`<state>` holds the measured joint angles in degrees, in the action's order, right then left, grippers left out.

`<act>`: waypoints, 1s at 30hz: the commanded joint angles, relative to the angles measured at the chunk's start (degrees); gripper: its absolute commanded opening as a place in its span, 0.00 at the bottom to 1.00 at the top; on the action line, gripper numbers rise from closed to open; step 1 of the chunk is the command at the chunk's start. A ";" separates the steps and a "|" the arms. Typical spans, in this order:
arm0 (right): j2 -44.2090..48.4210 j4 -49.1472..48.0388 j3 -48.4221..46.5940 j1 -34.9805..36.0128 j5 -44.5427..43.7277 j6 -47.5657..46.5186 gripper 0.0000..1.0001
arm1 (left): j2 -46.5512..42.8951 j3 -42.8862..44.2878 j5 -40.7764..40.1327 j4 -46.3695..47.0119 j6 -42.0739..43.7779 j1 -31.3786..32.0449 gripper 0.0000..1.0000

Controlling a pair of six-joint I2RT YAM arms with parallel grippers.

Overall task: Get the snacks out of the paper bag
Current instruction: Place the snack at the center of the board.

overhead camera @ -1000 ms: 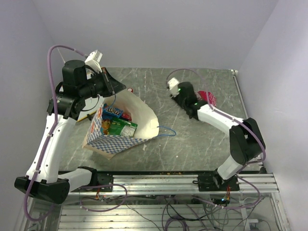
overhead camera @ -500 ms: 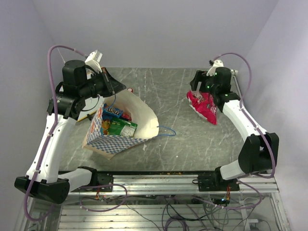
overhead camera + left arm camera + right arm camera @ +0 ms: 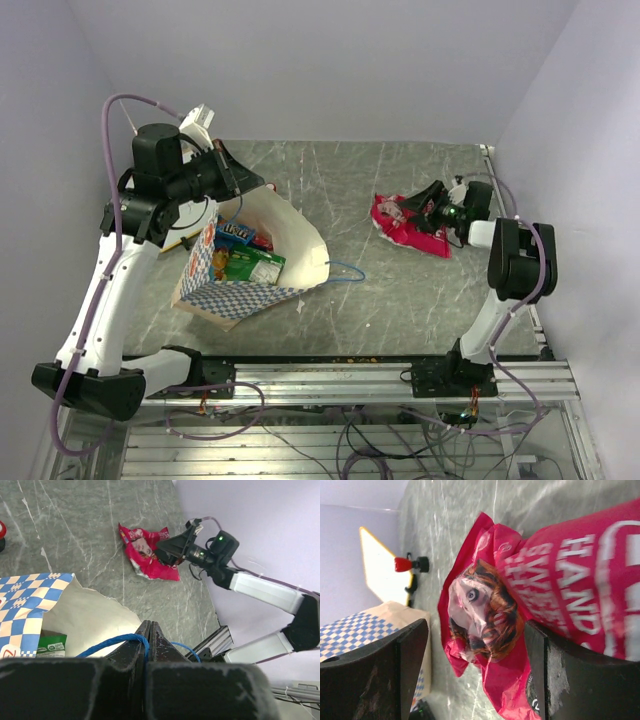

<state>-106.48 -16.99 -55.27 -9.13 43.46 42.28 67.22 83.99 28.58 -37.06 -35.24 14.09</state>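
Observation:
The paper bag lies on its side at the left, mouth open toward the right. My left gripper is shut on its blue cord handle and holds the upper edge up. Inside I see a blue packet, a green packet and a bit of red. A red snack packet lies on the table at the right. My right gripper is low over it, jaws wide open, one finger against the packet, the other apart from it.
The bag's second blue cord trails on the table right of the bag. A small red-capped bottle and a white board stand behind the bag. The metal rail runs along the near edge; walls close in on both sides.
My right arm swung from mid-table to the far right near the red packet, then dropped low; the packet now rests on the table between open jaws. The left arm held still.

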 commanded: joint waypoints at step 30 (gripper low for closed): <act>-3.98 8.33 -3.74 10.60 4.74 -3.67 0.78 | 0.98 -1.38 7.90 16.54 -5.73 0.59 0.07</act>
<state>-112.66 -15.40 -56.80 0.73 48.53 43.68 67.75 82.81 30.06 -32.56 -38.70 14.09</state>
